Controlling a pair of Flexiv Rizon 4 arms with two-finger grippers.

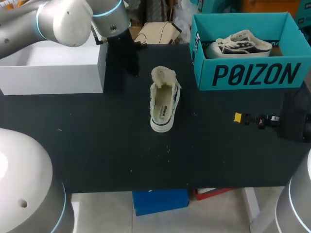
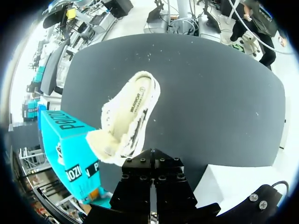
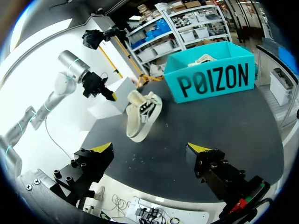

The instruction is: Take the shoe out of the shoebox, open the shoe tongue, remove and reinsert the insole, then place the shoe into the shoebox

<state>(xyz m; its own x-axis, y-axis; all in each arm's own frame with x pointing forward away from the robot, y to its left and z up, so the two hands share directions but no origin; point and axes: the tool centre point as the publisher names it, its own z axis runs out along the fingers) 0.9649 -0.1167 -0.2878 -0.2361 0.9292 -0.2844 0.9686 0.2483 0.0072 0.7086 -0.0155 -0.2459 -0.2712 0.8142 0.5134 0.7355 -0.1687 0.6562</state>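
A cream low shoe (image 1: 164, 102) lies on the black table (image 1: 97, 145), toe toward the back, with its tongue (image 1: 162, 75) folded back and its insole (image 1: 163, 110) showing inside. The teal shoebox (image 1: 250, 74) stands at the back right. My left gripper (image 1: 132, 68) hangs shut and empty just left of the shoe's tongue end. In the left wrist view the left gripper (image 2: 150, 161) is above the shoe (image 2: 128, 116). My right gripper (image 1: 255, 119) is over the table's right side, open and empty. From the right wrist view the right gripper (image 3: 149, 149) faces the shoe (image 3: 142, 114) and shoebox (image 3: 215, 79).
A second, dark-and-white shoe (image 1: 238, 44) lies inside the teal shoebox. A white box (image 1: 53, 73) stands at the back left, under my left arm (image 1: 68, 22). Bare table lies in front of the shoe.
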